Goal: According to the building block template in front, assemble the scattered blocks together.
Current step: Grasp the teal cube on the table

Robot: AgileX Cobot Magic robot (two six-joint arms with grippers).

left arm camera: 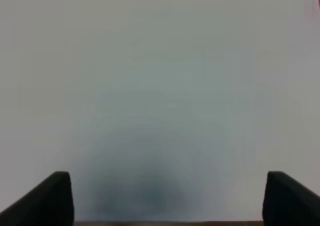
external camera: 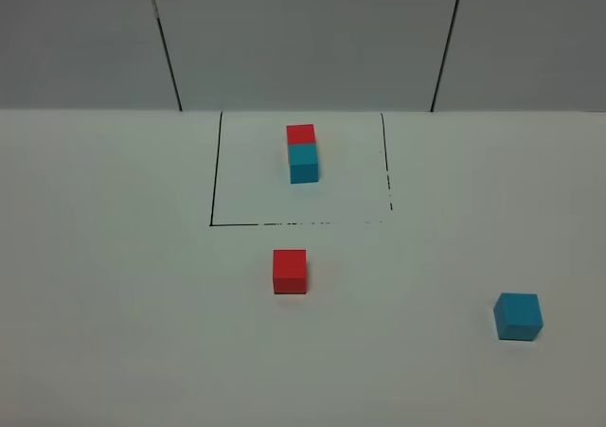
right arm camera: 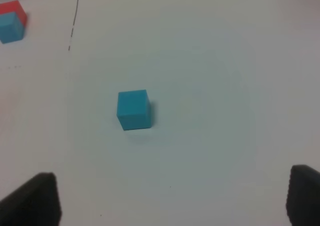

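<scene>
The template [external camera: 303, 152] is a red cube with a cyan-blue cube joined in front of it, inside a thin black-line frame at the back middle of the white table; it also shows in the right wrist view [right arm camera: 11, 21]. The loose red cube [external camera: 290, 271] sits just in front of the frame. The loose cyan-blue cube [external camera: 518, 315] lies at the front right; it also shows in the right wrist view [right arm camera: 133, 109]. My right gripper [right arm camera: 172, 201] is open, with the blue cube some way ahead of it. My left gripper [left arm camera: 167, 201] is closed on another red block, held over the table. Neither gripper shows in the exterior view.
The black-line frame [external camera: 214, 200] marks a square on the white table [external camera: 114, 304]. A grey wall with dark seams [external camera: 166, 48] stands behind the table.
</scene>
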